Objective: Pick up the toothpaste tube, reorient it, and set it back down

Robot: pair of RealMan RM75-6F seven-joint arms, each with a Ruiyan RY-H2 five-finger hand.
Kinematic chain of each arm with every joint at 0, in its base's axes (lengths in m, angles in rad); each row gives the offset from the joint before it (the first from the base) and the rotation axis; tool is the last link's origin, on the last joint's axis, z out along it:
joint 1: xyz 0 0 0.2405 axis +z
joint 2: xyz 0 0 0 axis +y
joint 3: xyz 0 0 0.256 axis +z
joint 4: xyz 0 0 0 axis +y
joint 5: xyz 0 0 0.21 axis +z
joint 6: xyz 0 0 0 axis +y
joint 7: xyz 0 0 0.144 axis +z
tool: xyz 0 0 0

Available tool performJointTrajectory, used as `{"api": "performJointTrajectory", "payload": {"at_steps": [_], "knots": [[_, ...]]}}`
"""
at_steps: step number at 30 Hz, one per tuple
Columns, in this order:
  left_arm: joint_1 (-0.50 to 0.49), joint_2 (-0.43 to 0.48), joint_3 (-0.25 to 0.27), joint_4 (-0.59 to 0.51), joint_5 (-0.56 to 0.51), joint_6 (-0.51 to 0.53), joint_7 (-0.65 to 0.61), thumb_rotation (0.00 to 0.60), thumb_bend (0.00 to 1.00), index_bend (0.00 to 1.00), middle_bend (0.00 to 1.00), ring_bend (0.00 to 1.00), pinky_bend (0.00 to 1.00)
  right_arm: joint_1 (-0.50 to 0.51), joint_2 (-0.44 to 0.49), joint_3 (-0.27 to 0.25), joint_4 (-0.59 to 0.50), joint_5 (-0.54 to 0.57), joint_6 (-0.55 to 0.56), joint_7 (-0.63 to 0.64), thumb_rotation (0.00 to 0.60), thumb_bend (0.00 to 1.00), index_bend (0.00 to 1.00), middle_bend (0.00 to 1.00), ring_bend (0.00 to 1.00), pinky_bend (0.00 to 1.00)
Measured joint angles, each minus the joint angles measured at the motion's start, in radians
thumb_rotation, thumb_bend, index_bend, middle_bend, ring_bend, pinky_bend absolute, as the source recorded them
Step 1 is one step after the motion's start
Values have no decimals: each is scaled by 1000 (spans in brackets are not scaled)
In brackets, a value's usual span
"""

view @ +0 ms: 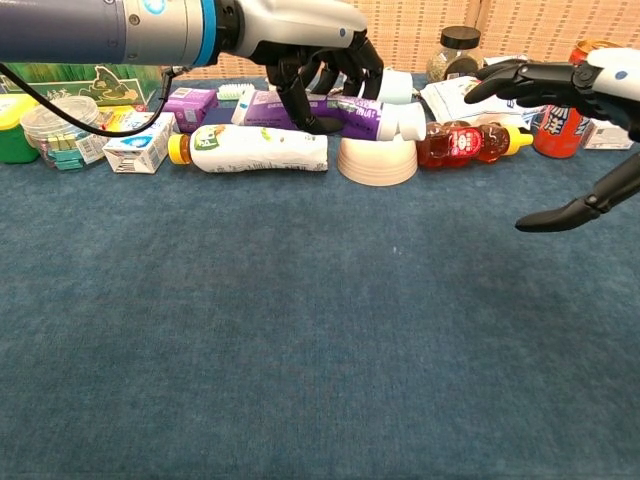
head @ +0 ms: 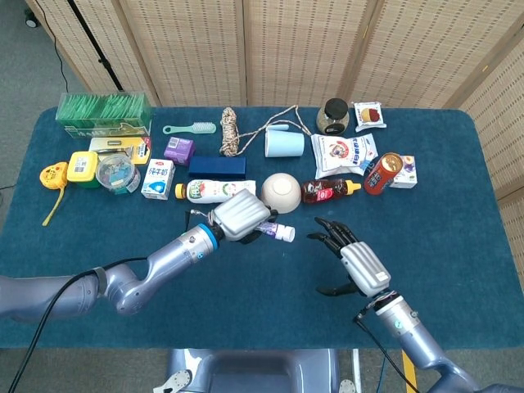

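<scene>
The left hand grips the purple toothpaste tube above the blue tablecloth, its dark fingers wrapped around the tube's body. The tube lies roughly level in the grasp, its white cap pointing toward the right hand. In the chest view the tube hangs in front of the upturned cream bowl and just above the lying white drink bottle.

The right hand holds nothing: its fingers are stretched out and spread, the thumb hanging apart below them. It hovers well to the right of the tube's cap, not touching it.

To the right of the bowl lie a bear-shaped honey bottle, a red can and a snack bag. A small milk carton stands left of the drink bottle.
</scene>
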Motion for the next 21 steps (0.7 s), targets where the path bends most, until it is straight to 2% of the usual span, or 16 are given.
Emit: {"api": "performJointTrajectory", "payload": {"at_steps": [7, 21], "knots": [[2, -5, -8, 5, -5, 4, 5, 600, 608, 624, 532, 570, 578, -15, 13, 7, -12, 26, 11, 72, 600, 0, 3, 0, 0, 0], [-2, -7, -31, -7, -26, 18, 24, 600, 600, 624, 532, 570, 578, -29, 25, 58, -14, 111, -27, 517, 600, 0, 0, 0, 0, 0]]}}
